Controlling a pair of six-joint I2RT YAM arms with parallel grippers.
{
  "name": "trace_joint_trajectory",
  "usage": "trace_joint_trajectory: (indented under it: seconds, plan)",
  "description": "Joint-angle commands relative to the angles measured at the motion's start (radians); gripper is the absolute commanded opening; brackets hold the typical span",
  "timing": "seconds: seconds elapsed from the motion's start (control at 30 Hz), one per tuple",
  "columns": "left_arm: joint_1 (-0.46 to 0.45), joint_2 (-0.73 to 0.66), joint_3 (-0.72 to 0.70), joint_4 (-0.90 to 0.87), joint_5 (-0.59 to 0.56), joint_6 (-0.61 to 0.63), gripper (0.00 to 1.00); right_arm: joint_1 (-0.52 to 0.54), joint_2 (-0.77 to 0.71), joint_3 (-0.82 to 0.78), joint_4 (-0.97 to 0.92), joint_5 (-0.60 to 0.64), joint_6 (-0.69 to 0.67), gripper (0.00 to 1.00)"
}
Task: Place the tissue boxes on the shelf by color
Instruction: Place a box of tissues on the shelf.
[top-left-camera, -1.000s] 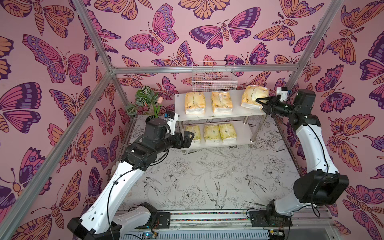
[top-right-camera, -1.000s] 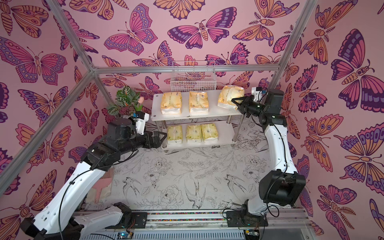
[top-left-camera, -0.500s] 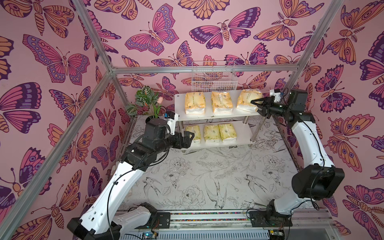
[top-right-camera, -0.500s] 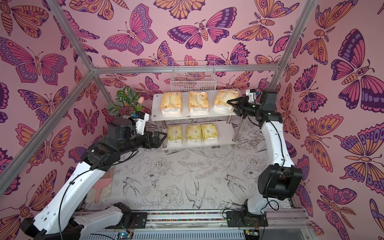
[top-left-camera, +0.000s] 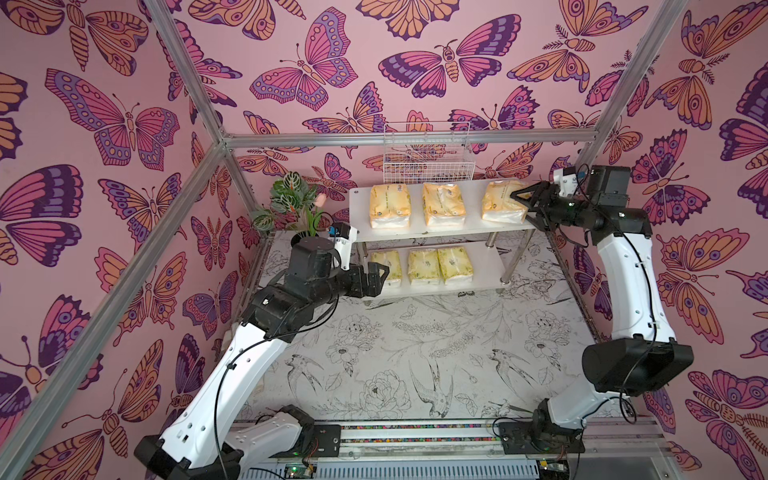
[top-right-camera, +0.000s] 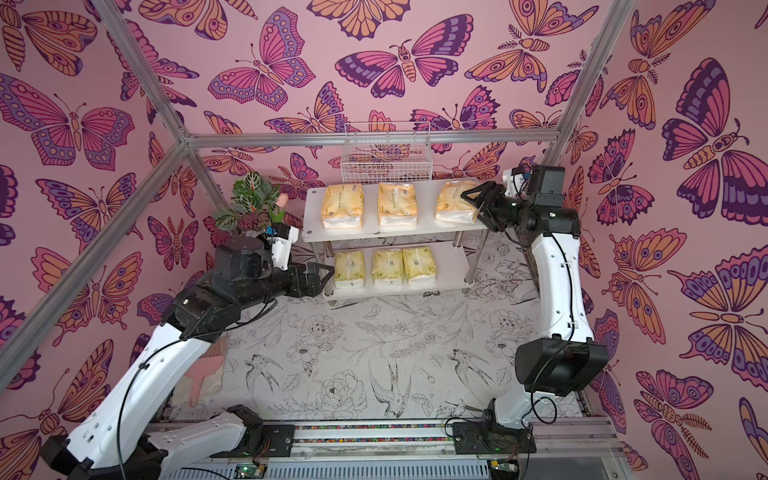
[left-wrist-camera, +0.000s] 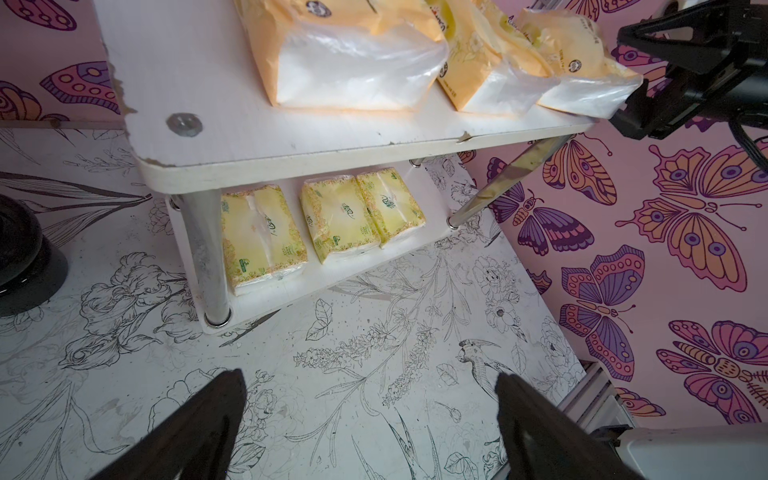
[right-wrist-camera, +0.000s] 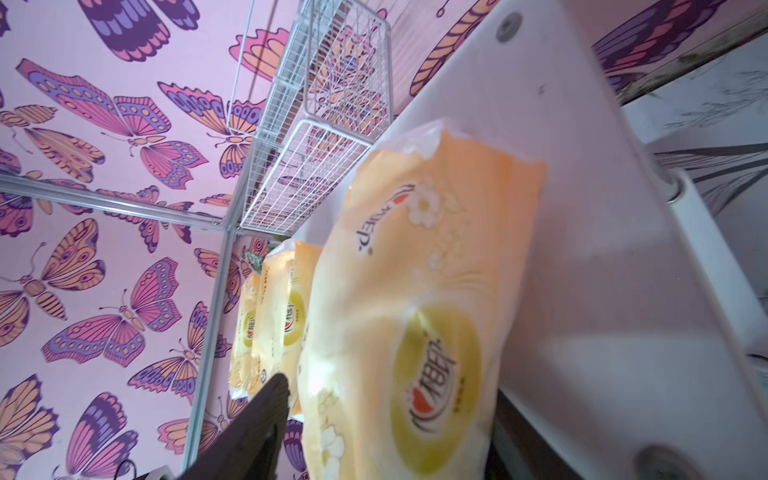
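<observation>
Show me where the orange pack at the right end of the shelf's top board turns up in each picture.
Top view: the pack lies at the right end of the shelf's upper board.
Top view: the pack is in the same spot.
Left wrist: the pack is the one farthest from the camera on the upper board.
Right wrist: the pack is close up, nearest the camera.
Shared landmark: the shelf's white upper board under the pack.
</observation>
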Motion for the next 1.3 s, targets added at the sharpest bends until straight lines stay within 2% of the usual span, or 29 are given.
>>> trace_joint_trajectory:
  seconds: [0.0,0.3,0.53,0.73,1.07,1.13,1.23,1.27]
  plan:
    - [0.006,-0.005,-0.005,0.009,0.022,-0.003,1.00,0.011,0.037,0.058,-0.137,0.127,-0.097,0.70]
    - [0.006,0.001,-0.010,0.016,0.034,-0.013,0.99,0.092,0.167,0.273,-0.274,0.269,-0.190,0.70]
    - [0.006,-0.004,-0.018,0.019,0.033,-0.011,0.99,0.144,0.260,0.404,-0.335,0.309,-0.213,0.70]
    - [0.006,-0.005,-0.027,0.020,0.035,-0.014,0.99,0.146,0.237,0.386,-0.333,0.377,-0.228,0.72]
    - [0.006,-0.011,-0.020,0.026,0.015,-0.013,1.00,0.146,0.097,0.313,-0.308,0.592,-0.253,0.82]
    - [0.006,-0.020,-0.016,0.026,-0.026,-0.009,1.00,0.146,0.057,0.287,-0.300,0.609,-0.256,0.84]
    - [0.009,-0.055,-0.014,0.025,-0.158,0.011,1.00,0.145,-0.044,0.188,-0.258,0.645,-0.262,0.89]
    - [0.012,-0.070,-0.018,0.026,-0.211,0.020,1.00,0.146,-0.092,0.135,-0.235,0.657,-0.268,0.95]
